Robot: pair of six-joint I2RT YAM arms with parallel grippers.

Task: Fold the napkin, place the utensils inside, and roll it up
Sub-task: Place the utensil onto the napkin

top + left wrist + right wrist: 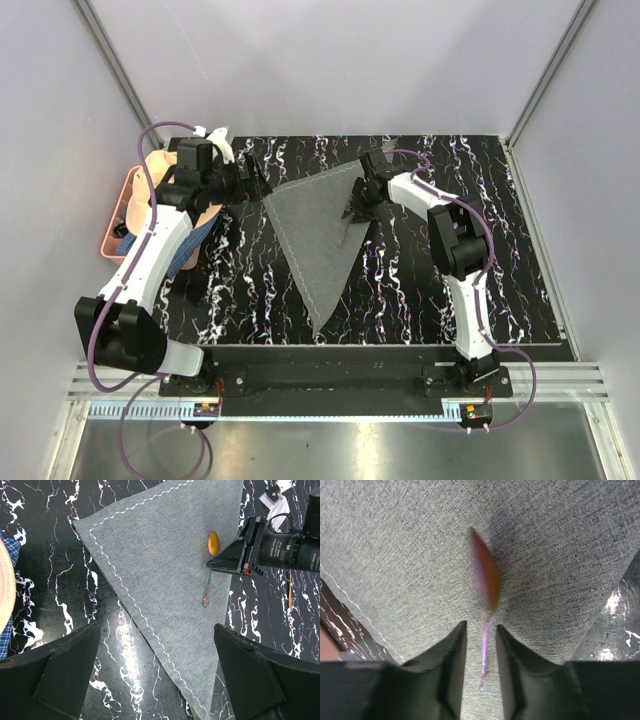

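“Napkin (320, 235): where is it seen?”

“It is laid flat in the middle of the black marbled bench (500, 250). It is folded into a triangle, with its long point turned toward the arm bases. White zigzag stitching is seen along two edges.”

“And the spoon?”

“The spoon (210, 570) is found on the napkin, close to the edge on the right arm's side. Its gold-orange bowl is turned away from the right wrist, and its thin handle is pointed back toward it. In the right wrist view the bowl is blurred.”

“How are the right fingers (447, 670) set?”

“They are parted a little and held low over the cloth. The end of the handle is seen in the gap, which is wider than the handle, so no clamping is shown.”

“And the left fingers (65, 675)?”

“They are spread wide, with nothing held, above the napkin's stitched left edge.”

“What else is noted?”

“A pink basket (112, 225) is set at the bench's left edge. A peach hat (155, 165) and a blue checked cloth (7, 550) are seen at it, partly hidden by the left arm.”
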